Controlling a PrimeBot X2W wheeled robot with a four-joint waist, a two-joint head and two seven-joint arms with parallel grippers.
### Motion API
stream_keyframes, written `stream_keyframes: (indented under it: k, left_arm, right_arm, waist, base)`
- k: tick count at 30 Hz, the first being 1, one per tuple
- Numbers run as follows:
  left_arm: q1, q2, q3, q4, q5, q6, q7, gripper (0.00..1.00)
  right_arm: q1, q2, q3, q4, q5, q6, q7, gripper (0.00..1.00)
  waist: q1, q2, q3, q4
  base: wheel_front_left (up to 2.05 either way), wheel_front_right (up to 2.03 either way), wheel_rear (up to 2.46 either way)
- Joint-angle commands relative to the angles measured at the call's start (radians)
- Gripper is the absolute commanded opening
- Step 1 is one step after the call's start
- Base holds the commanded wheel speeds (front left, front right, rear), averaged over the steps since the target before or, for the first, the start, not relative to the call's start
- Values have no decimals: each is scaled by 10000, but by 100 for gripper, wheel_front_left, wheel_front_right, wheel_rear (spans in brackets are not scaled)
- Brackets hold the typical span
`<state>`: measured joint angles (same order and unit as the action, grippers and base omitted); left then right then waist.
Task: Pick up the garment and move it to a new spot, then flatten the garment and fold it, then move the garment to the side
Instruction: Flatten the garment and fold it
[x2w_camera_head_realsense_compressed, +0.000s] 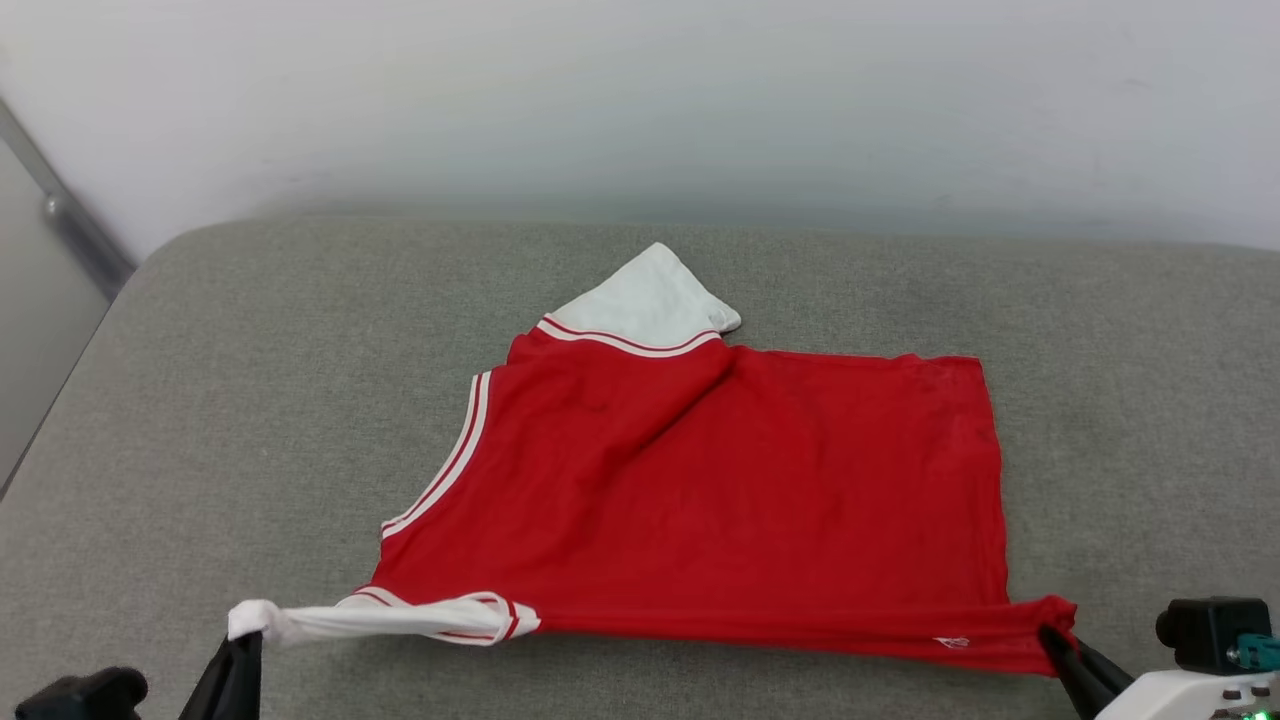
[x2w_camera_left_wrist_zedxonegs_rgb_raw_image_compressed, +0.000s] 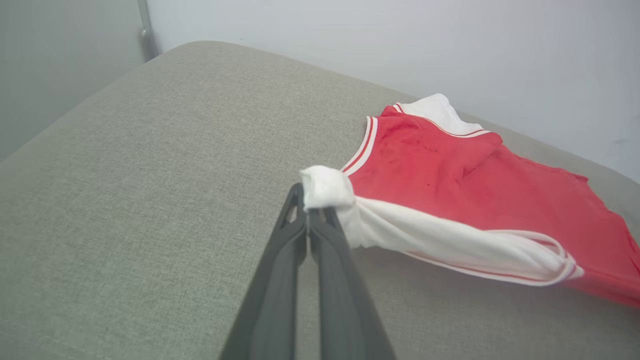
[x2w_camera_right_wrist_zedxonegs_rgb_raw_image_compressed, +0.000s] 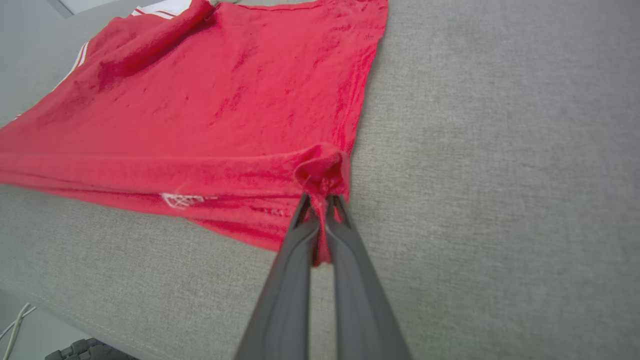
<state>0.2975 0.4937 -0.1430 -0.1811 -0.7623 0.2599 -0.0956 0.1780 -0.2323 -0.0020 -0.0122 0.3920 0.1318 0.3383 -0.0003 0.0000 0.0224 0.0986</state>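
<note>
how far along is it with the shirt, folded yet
Done: the garment lies spread mostly flat on the grey cushion. In hand: the left hand pinches the near white sleeve, the right hand the near red hem corner, both shut. Left: the fold itself, then moving it aside.

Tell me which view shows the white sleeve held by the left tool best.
Left wrist view: the twisted white sleeve stretches across close, its tip pinched in the left tool. The head view shows it small, lower left. The right wrist view faces the shirt's red hem corner.
</note>
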Motion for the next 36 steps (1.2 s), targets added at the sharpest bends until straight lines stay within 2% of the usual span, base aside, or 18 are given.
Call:
stream_keyframes:
  k: [1,7,11,17,22,29,30,31,32,33,34,36]
  left_arm:
    - [-230,86,56,-90,44,55,33,0]
    - [-1717,147,-480,22,226,-417,382,0]
    - [-2989,-18,-905,681,274,-865,566,0]
    - [-4527,-270,-1180,2023,191,-1553,446,0]
    - [-5457,-530,-1397,3386,89,-2145,302,0]
    - [-6407,-847,-1869,5168,-219,-3049,705,0]
    - [-6516,-878,-1916,5364,-285,-3142,792,9]
    - [-6612,-922,-1939,5526,-378,-3213,870,38]
    - [-6687,-945,-1949,5678,-409,-3275,886,69]
    - [-6741,-950,-1946,5818,-426,-3299,865,100]
    - [-6790,-943,-1937,5948,-460,-3325,856,100]
    - [-6905,-920,-1825,6088,-489,-3365,619,100]
  right_arm:
    - [65,75,-182,-222,-121,-21,228,0]
    - [-674,401,-158,-794,-389,-16,1504,0]
    - [-1522,331,-39,-702,-476,-15,2003,0]
    - [-2959,69,289,-253,-603,-15,2086,0]
    - [-3963,-13,544,578,-598,-15,1816,0]
    - [-4200,-55,1017,1817,-551,-19,1628,0]
    - [-4209,-58,1087,1947,-549,-19,1582,4]
    - [-4217,-60,1146,2056,-548,-19,1519,14]
    - [-4216,-35,1200,2170,-516,-19,1446,33]
    - [-4223,-28,1268,2243,-518,-19,1350,75]
    - [-4225,-47,1302,2271,-545,-19,1182,100]
    - [-4151,-76,1331,2180,-604,-19,658,100]
  waist:
    - [3,0,66,-2]
    - [3,0,568,-86]
    - [3,0,1224,-183]
    - [3,0,2384,-421]
    - [3,0,3060,-552]
    - [3,0,3362,-549]
    - [3,0,3380,-554]
    - [3,0,3391,-558]
    - [3,0,3386,-567]
    - [3,0,3352,-580]
    - [3,0,3299,-584]
    - [3,0,3142,-568]
  base:
    - [0,0,0]
    - [0,0,0]
    - [0,0,0]
    - [0,0,0]
    - [0,0,0]
    - [0,0,0]
    - [0,0,0]
    - [0,0,0]
    - [0,0,0]
    - [0,0,0]
    - [0,0,0]
    - [0,0,0]
